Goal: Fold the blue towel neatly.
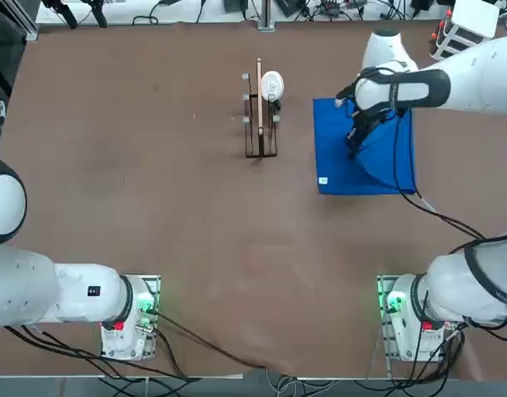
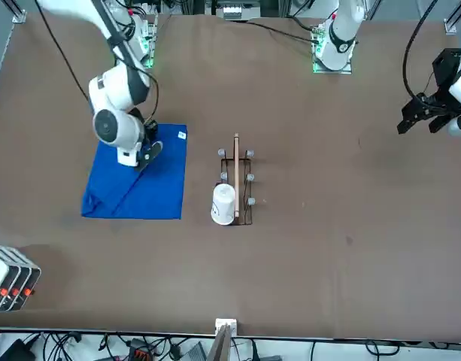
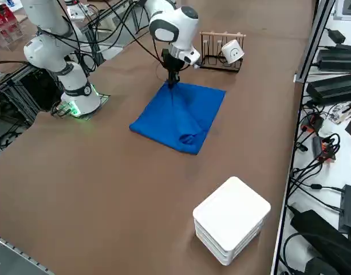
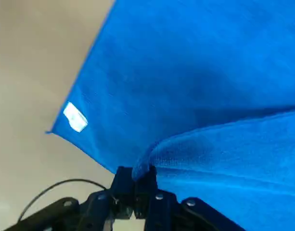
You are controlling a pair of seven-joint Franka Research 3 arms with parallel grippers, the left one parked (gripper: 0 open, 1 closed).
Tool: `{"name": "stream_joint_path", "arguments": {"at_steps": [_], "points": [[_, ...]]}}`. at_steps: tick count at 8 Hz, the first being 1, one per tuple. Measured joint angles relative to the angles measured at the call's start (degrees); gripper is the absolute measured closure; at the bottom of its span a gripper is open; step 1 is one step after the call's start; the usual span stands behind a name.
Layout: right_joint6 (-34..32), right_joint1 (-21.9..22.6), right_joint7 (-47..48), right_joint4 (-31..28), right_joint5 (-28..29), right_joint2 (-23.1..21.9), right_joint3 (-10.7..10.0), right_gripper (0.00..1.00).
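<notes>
Towel (image 1: 377,169) is royal blue, thin, mostly flat on the brown table (image 1: 154,207), right half of the top view, just right of the rack (image 1: 260,112). White tag (image 1: 322,180) sits at the corner nearest the robot on the rack side. One edge is lifted and drawn across the flat layer, so a diagonal fold line runs over it; the far-right corner is bunched into a small rumple, clearest in the side view (image 3: 189,137). Right gripper (image 1: 352,142) hangs over the towel's rack-side half, fingers together and clamped on a pinch of the lifted edge; wrist view shows the cloth ridge running straight into the closed tips (image 4: 137,185). Around it: wire-and-wood rack with a white cup (image 1: 272,84) against it, close to the towel but not touching. A white stacked box (image 3: 231,219) sits near the table edge, well apart from the towel. The arm's cable (image 1: 451,222) trails off the towel's near-right corner. Nothing lies on the towel itself. In the top view the arm covers the towel's far edge; the front view shows that edge (image 2: 132,214) whole. Tag shows in the top, front and wrist views (image 4: 75,117), not in the side view.
</notes>
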Motion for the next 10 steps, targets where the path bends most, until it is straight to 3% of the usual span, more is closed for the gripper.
{"name": "stream_joint_path", "arguments": {"at_steps": [4,10], "points": [[4.9,5.8,5.9,0.0,0.0,2.2,0.0,0.97],[8.1,9.7,11.4,0.0,0.0,3.7,-0.1,0.97]]}}
